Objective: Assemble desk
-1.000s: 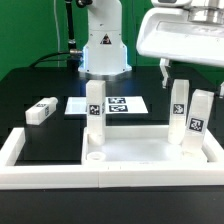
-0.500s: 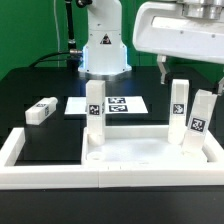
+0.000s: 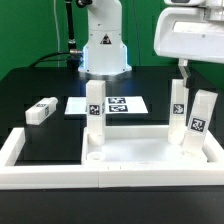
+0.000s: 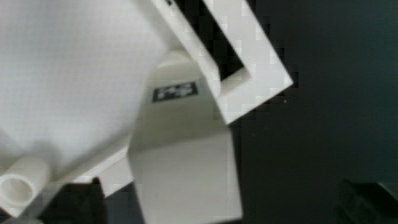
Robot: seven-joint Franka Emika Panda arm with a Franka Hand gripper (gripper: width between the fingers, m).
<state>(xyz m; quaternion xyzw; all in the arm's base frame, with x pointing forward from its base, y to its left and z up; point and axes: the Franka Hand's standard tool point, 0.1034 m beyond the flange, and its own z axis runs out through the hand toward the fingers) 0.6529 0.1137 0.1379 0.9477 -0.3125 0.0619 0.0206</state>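
The tabletop (image 3: 140,150) and legs (image 3: 95,110) are showing smooth, matt white plastic; the black bench (image 3: 30,85) is looking dull, perhaps faintly textured.

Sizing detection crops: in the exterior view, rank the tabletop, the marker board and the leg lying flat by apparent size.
1. tabletop: clearly largest.
2. marker board: partly hidden behind a standing leg and farther back, so its true size is unsure.
3. lying leg: smallest.
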